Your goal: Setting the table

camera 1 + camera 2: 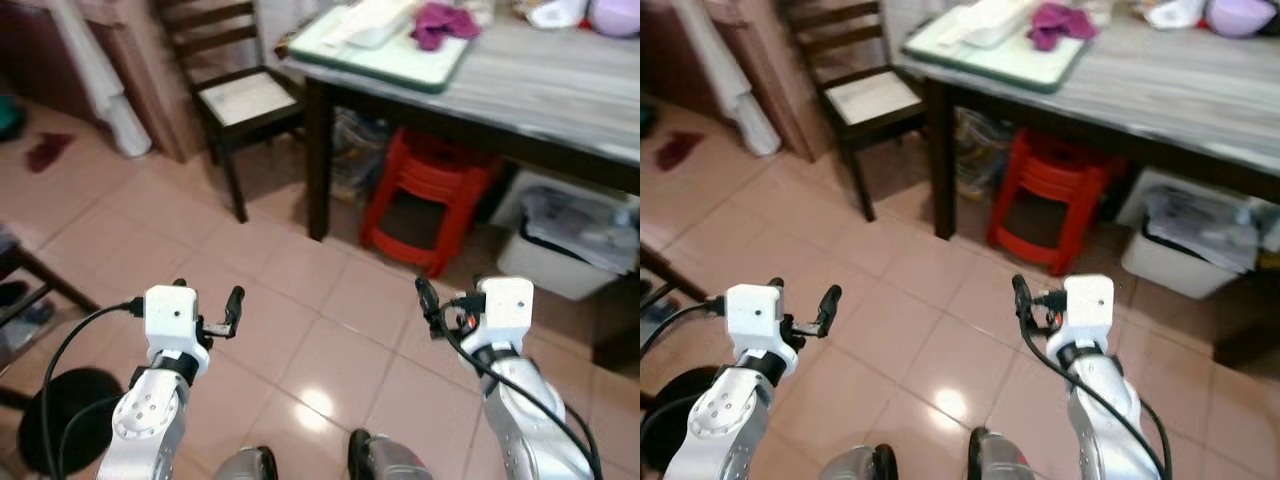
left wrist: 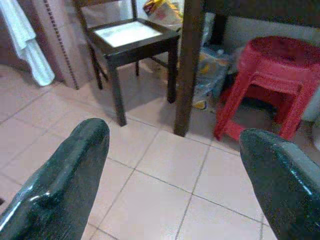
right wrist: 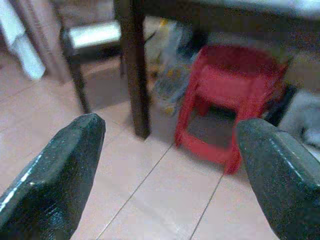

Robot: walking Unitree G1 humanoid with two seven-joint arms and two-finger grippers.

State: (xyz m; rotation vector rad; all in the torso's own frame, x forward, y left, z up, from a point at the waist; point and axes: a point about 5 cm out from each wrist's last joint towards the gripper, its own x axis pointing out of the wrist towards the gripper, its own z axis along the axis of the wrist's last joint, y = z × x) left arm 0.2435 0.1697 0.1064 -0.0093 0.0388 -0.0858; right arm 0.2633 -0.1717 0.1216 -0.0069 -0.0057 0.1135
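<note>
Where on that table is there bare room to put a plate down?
The grey tabletop is bare in the wide stretch right of the green tray, up to the front edge. The tray is crowded with a purple cloth and a white thing; the far right corner holds a lilac bowl.

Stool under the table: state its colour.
Red stool; clearest in the left wrist view.

Grey-topped table (image 1: 560, 95), dark legs, holds tray (image 1: 400, 62).
</note>
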